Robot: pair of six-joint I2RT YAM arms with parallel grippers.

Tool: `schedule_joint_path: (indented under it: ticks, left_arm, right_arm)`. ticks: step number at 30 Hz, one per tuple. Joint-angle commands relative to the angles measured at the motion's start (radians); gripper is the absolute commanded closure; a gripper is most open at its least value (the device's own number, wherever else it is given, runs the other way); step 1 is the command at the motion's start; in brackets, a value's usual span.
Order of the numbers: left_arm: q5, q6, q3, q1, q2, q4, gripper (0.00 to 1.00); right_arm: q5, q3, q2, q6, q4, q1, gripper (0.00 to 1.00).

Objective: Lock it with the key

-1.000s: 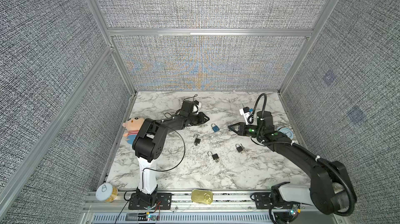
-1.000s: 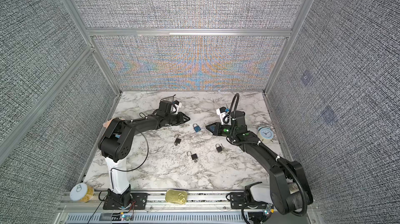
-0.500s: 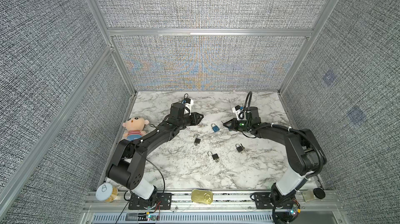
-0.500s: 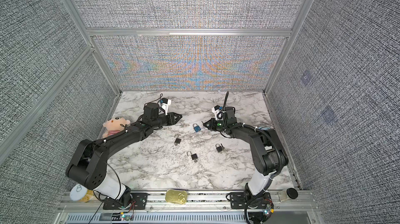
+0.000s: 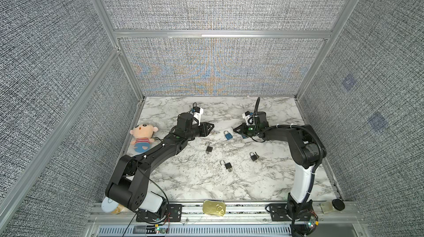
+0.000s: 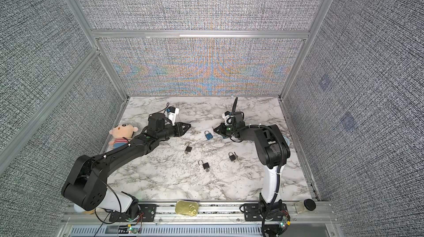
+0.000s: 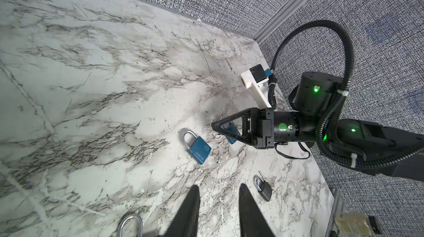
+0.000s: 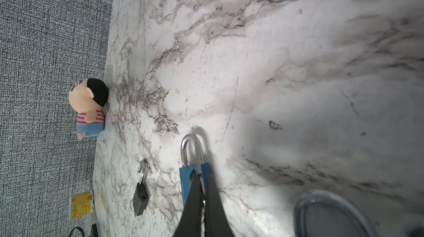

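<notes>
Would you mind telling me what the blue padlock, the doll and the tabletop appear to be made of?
Blue padlock: likely metal body with matte blue coating; shiny steel-looking shackle. Doll: soft plush fabric, fuzzy and matte. Tabletop: marble-patterned, grey veins on white, slightly glossy; stone or laminate, cannot tell.

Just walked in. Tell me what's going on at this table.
A blue padlock lies flat on the marble table between the two arms. The right claw is shut on a thin metal sliver, apparently the key, its tip just short of the lock. The left claw hangs partly open and empty on the other side. Three black padlocks lie untouched nearer the arms' bases.
</notes>
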Motion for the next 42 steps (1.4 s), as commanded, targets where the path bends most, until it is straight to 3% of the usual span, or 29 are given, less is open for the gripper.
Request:
schedule_joint_path:
  ticks: [1, 9, 17, 22, 42]
  left_arm:
    - [0.015, 0.016, 0.007, 0.001, 0.015, 0.022, 0.68]
    - [0.024, 0.023, 0.016, 0.002, 0.041, 0.022, 0.68]
    - [0.029, 0.023, 0.016, 0.001, 0.048, 0.024, 0.68]
    - [0.030, 0.024, 0.011, 0.002, 0.040, 0.024, 0.68]
    - [-0.008, 0.033, -0.014, 0.001, -0.032, -0.013, 0.68]
  right_arm:
    - [0.000, 0.010, 0.017, 0.013, 0.019, 0.000, 1.00]
    - [-0.006, 0.016, 0.051, 0.027, 0.021, 0.003, 0.99]
    - [-0.004, 0.006, 0.044, 0.032, 0.019, 0.009, 0.87]
    - [-0.003, -0.002, 0.029, 0.035, 0.017, 0.009, 0.85]
    - [0.073, -0.120, -0.165, 0.035, -0.018, 0.054, 0.81]
